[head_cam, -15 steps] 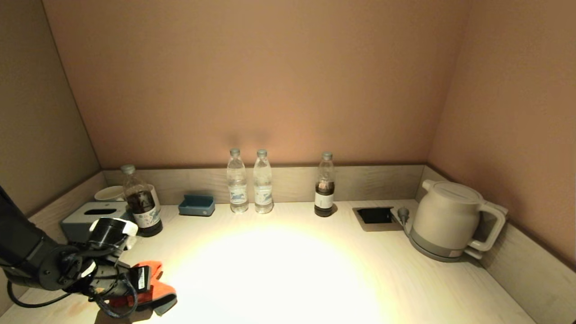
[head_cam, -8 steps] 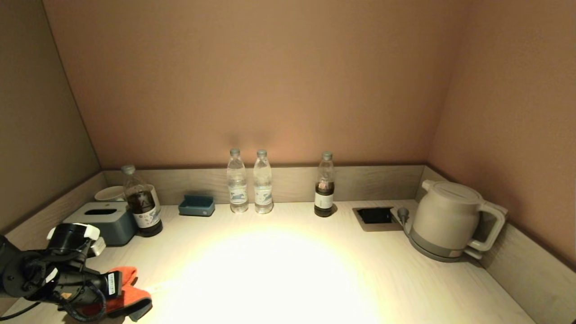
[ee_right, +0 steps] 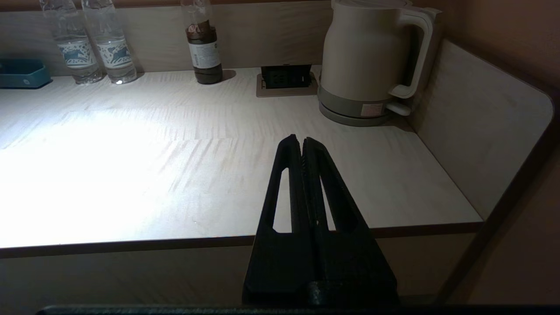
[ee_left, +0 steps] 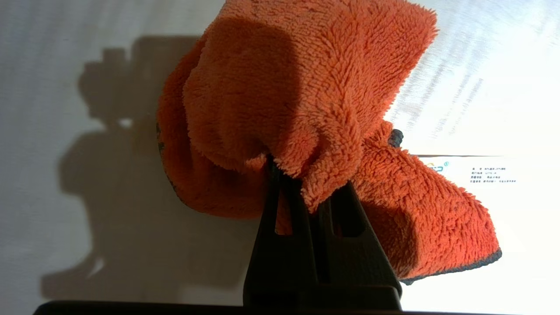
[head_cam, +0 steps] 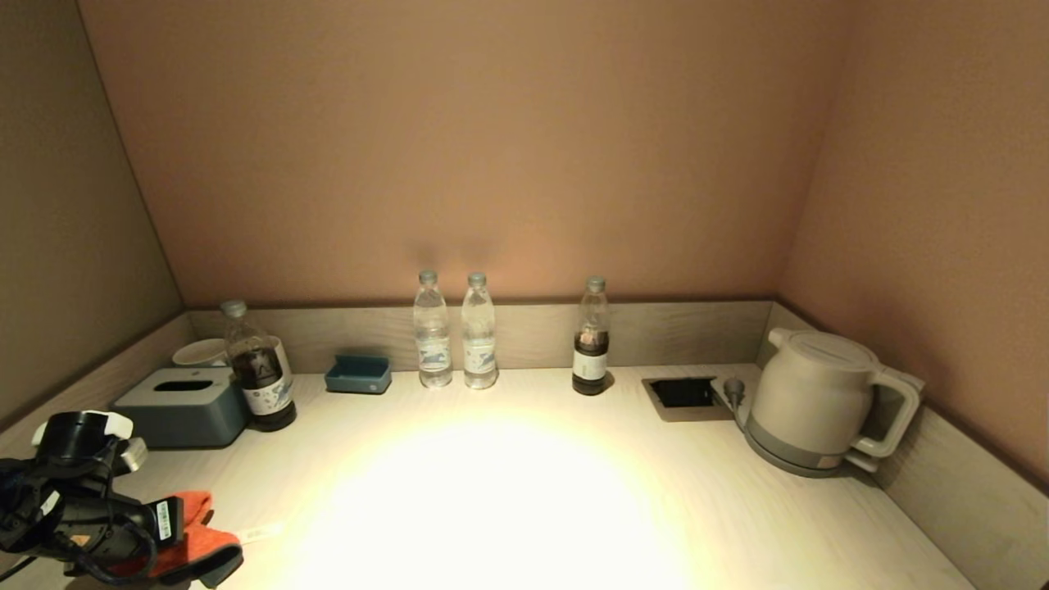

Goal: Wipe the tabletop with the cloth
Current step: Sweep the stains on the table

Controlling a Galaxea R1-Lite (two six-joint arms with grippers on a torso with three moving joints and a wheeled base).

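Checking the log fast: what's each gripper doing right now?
Left gripper: shut on the cloth, down on the tabletop.
Right gripper: shut, holding nothing, parked before the counter's front edge.

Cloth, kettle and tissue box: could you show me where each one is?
cloth (ee_left: 306, 87), left wrist view, on its fuzzy orange top fold.
kettle (head_cam: 807, 401), head view, on the middle of its pale body.
tissue box (head_cam: 184, 407), head view, on its blue-grey front side.

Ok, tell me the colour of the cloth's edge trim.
Dark grey to black, along the border of the orange cloth; the left wrist view shows it best.
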